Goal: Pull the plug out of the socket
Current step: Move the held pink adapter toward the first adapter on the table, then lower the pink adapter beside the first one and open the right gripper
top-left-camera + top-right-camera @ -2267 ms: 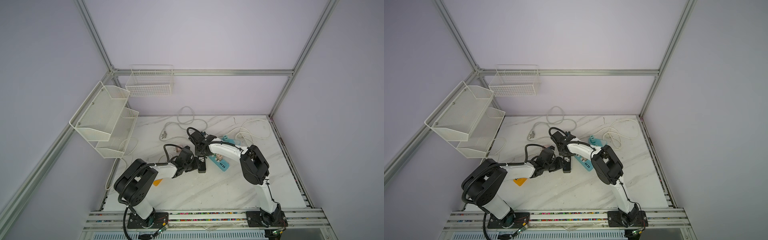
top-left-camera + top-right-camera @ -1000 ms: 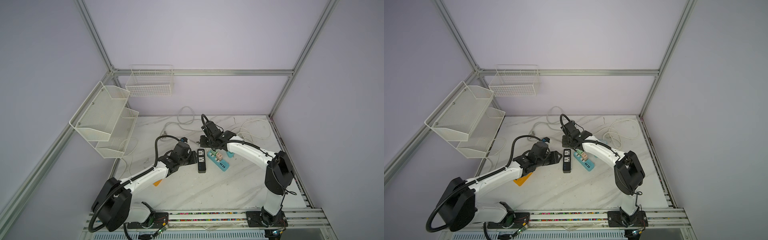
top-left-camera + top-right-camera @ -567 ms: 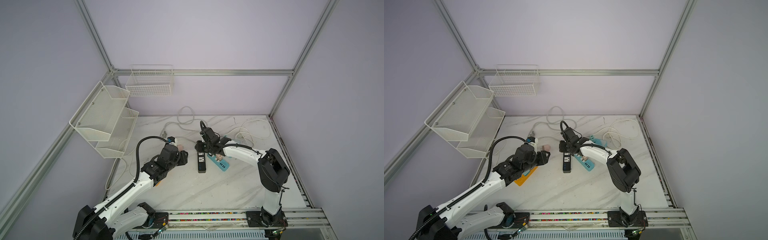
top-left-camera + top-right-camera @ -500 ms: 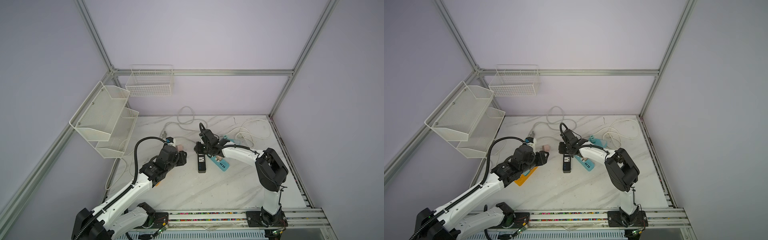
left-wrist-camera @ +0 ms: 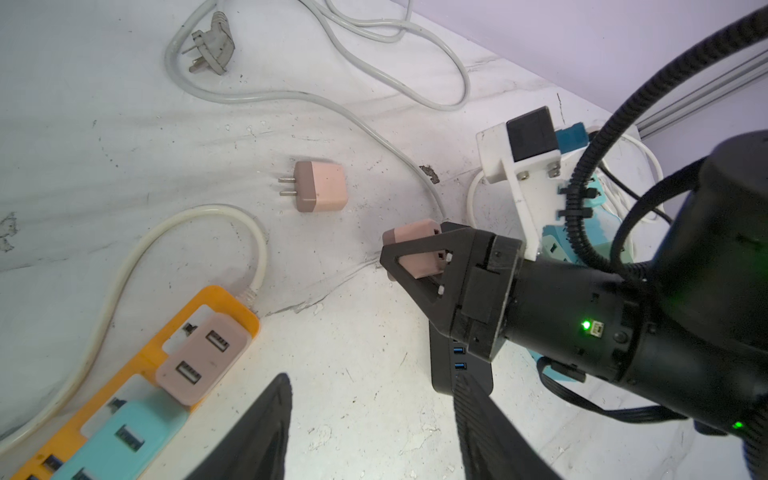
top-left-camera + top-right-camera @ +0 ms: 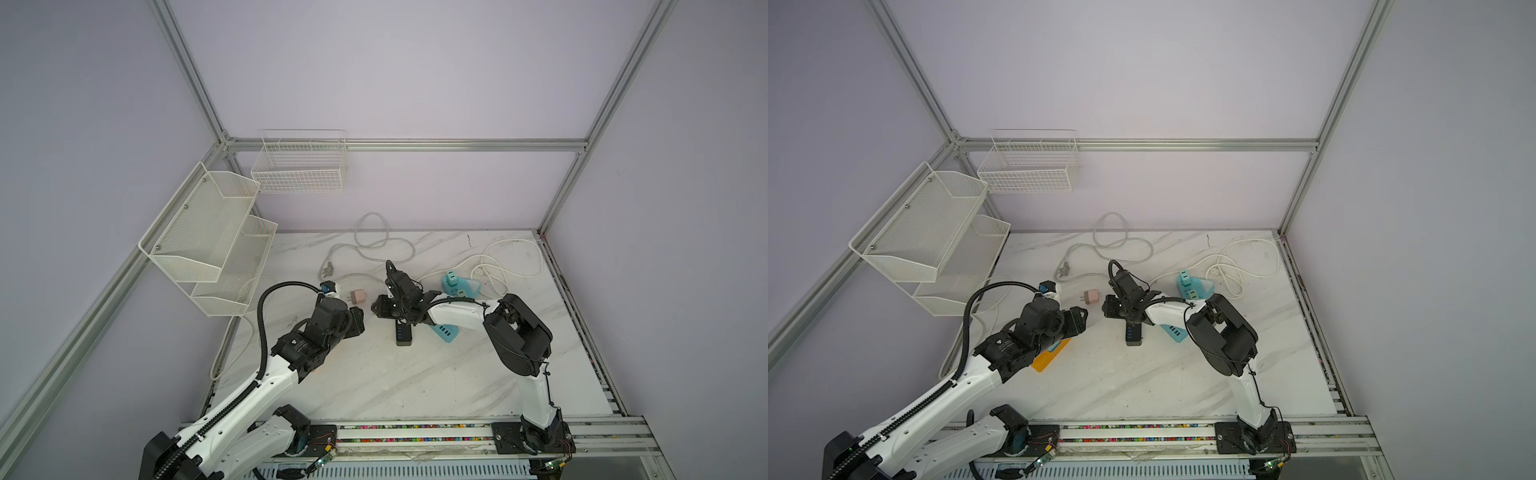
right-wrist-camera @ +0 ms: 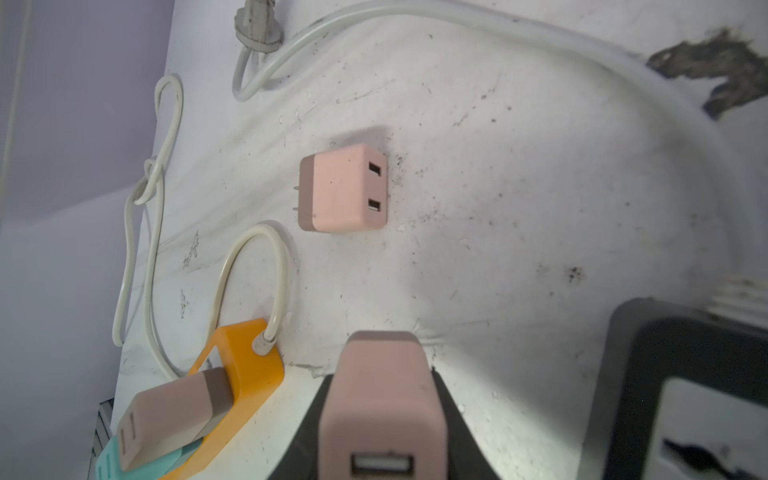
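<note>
Right tool (image 7: 380,432) clamping plug (image 7: 382,374), socket (image 7: 245,353) holding 2

We see the left gripper (image 6: 1080,321) left of centre, just below a loose pink plug (image 6: 1091,296) lying on the marble table (image 6: 1142,386). The right gripper (image 6: 1109,308) sits just right of that plug, over the upper end of a black power strip (image 6: 1133,334). An orange strip (image 6: 1048,356) pokes out beneath the left arm.

The desk (image 6: 395,382) looked like marbled stone, scuffed and dirt-speckled. The pink plug (image 7: 382,395) was smooth matt plastic, the right pincer (image 5: 409,253) gripping it matt black plastic; the orange socket strip (image 5: 228,301) smooth plastic too.
</note>
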You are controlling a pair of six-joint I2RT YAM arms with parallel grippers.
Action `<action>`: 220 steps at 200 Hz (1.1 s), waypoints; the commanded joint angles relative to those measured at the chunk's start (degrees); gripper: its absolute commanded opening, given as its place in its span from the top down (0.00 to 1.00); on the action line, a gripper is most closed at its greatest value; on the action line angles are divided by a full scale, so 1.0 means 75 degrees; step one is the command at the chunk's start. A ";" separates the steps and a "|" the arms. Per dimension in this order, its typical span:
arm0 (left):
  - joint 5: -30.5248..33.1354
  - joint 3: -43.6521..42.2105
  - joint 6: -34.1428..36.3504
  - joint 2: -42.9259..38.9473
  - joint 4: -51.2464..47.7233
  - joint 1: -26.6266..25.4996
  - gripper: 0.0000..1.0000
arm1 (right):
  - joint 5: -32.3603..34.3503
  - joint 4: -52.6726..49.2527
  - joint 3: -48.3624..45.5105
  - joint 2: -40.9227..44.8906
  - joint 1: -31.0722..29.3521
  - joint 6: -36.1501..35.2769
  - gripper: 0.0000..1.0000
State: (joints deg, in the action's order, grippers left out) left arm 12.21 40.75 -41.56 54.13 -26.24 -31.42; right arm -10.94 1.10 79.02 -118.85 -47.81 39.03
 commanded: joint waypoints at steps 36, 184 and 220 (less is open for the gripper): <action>0.0108 -0.0497 -0.0293 -0.0080 0.0126 0.0113 0.37 | 0.0006 0.0462 0.0536 -0.0483 -0.0044 0.0197 0.73; -0.0112 -0.0523 -0.0305 0.0201 0.0226 0.0240 0.36 | -0.0041 0.0207 0.0982 -0.1126 -0.0037 0.0400 0.58; -0.0204 -0.0523 -0.0330 0.0270 0.0289 0.0264 0.36 | 0.0089 0.0010 0.1076 -0.1042 -0.0038 0.0444 0.47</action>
State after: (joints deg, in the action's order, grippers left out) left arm 11.51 38.98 -43.72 55.90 -26.15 -29.95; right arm -11.60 3.40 85.41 -126.37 -47.90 41.71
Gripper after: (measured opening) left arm 0.635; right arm 0.499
